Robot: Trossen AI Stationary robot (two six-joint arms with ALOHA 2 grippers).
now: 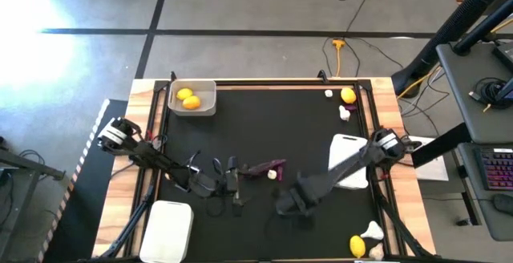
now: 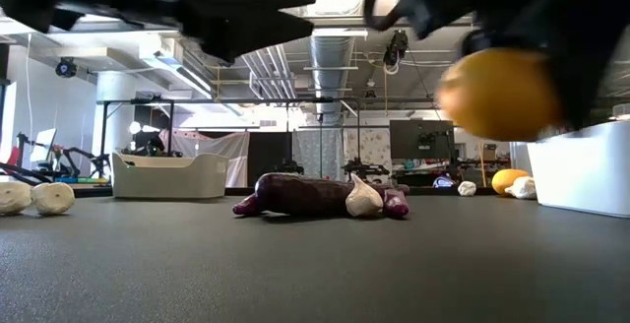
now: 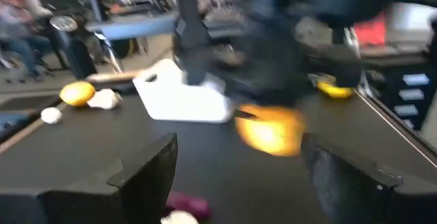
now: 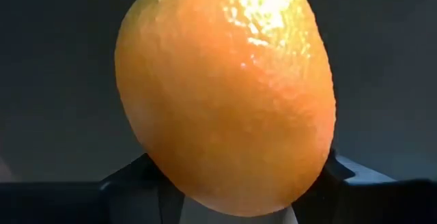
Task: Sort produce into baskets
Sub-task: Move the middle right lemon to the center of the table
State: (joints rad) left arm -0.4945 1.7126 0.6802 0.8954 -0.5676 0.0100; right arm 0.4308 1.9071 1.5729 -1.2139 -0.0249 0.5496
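We see a black desk (image 1: 264,135) with three trays (image 1: 195,97) on it, a purple eggplant (image 1: 260,167) touching a white bulb (image 1: 273,174), plus oranges (image 1: 348,95) near the corners.

floor: grey concrete (image 1: 240,6) | yellow cable (image 1: 341,50) | ceiling ducts (image 2: 330,57)

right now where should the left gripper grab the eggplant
Grip the eggplant across its middle from straight above, fingers spanning its narrow width. It lies flat and long, with a garlic bulb against one end. The left gripper sits beside it, open.
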